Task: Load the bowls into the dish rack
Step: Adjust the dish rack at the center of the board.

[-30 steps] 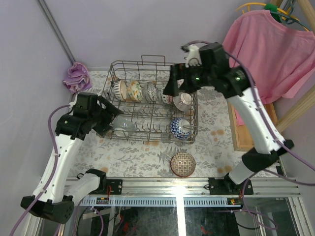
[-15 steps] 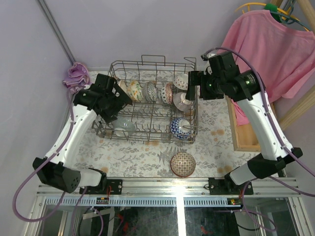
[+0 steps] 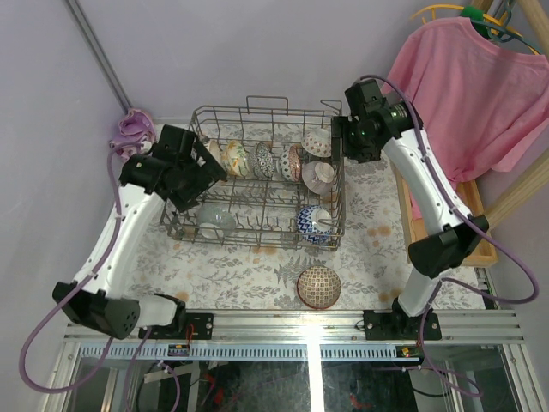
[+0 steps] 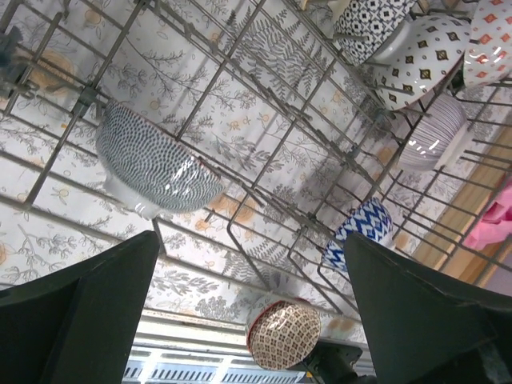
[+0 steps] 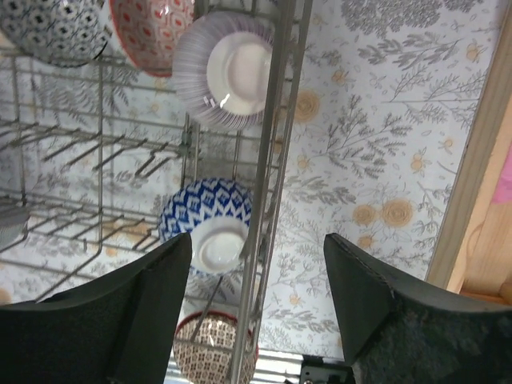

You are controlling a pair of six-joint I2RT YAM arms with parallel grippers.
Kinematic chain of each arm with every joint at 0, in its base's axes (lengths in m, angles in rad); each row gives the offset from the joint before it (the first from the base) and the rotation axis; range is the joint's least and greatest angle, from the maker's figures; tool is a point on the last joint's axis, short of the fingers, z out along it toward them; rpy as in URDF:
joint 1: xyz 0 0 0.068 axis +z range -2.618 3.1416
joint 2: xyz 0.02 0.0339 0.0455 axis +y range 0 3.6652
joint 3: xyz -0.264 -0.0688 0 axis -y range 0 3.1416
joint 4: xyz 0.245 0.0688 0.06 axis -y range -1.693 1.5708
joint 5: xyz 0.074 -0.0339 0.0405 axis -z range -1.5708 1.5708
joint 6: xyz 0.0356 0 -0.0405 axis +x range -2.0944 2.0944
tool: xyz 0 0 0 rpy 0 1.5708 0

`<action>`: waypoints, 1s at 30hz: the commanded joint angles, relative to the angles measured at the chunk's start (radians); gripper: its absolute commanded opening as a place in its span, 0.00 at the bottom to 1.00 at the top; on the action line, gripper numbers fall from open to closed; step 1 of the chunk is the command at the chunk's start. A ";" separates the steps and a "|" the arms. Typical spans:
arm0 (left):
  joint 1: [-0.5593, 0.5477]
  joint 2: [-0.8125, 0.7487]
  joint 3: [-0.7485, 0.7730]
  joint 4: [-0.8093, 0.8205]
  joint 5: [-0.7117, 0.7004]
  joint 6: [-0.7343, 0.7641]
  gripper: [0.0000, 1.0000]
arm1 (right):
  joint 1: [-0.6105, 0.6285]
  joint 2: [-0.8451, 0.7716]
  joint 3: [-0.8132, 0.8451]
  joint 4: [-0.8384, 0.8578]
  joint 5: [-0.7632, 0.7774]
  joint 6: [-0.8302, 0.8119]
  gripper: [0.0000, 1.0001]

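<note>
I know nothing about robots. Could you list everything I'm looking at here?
dish rack: one, grey wire, centre of view
racked bowls: about eight, mixed patterns, inside the dish rack
tablecloth: one, white floral, under the rack
loose bowl: one, red-brown, on the tablecloth before the rack
cloth: one, purple, back left
shirt: one, pink, hanging back right
wooden tray: one, pale, right edge
arms: two, white and black, flanking the rack
left tool, right tool: black, both open, empty

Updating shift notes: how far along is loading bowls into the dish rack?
Done: a row of bowls stands in the dish rack, with a blue zigzag bowl and a dotted bowl in its near row. In hand: nothing; left gripper and right gripper are open, empty. Left: one red patterned bowl on the table.
</note>
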 commanded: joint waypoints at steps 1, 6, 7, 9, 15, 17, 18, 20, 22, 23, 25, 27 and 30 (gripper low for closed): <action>-0.002 -0.107 -0.031 -0.090 0.055 -0.013 1.00 | -0.021 0.072 0.079 0.062 0.063 -0.009 0.72; -0.002 -0.243 -0.163 -0.122 0.118 -0.079 1.00 | -0.045 0.167 0.147 0.090 0.067 0.010 0.64; -0.002 -0.268 -0.187 -0.121 0.124 -0.098 1.00 | -0.049 0.183 0.161 0.095 0.069 0.013 0.62; -0.003 -0.311 -0.235 -0.113 0.141 -0.125 1.00 | -0.060 0.210 0.189 0.104 0.069 0.023 0.58; -0.004 -0.322 -0.319 -0.055 0.134 -0.138 1.00 | -0.089 0.272 0.251 0.132 0.057 0.040 0.50; -0.005 -0.294 -0.335 -0.022 0.134 -0.136 1.00 | -0.097 0.284 0.262 0.134 0.042 0.045 0.48; -0.005 -0.282 -0.342 -0.002 0.131 -0.138 0.98 | -0.099 0.288 0.264 0.138 0.036 0.047 0.46; -0.005 -0.252 -0.349 0.038 0.130 -0.144 0.92 | -0.100 0.288 0.257 0.146 0.028 0.049 0.45; -0.005 -0.207 -0.343 0.067 0.125 -0.142 0.87 | -0.101 0.283 0.241 0.156 0.018 0.048 0.42; -0.004 -0.187 -0.337 0.079 0.121 -0.136 0.83 | -0.102 0.281 0.235 0.158 0.015 0.046 0.40; -0.005 -0.144 -0.331 0.098 0.112 -0.123 0.79 | -0.104 0.278 0.226 0.161 0.010 0.043 0.37; -0.005 -0.105 -0.322 0.118 0.105 -0.113 0.76 | -0.106 0.275 0.225 0.162 0.005 0.042 0.35; -0.006 -0.062 -0.311 0.144 0.100 -0.108 0.68 | -0.111 0.272 0.226 0.162 0.001 0.039 0.30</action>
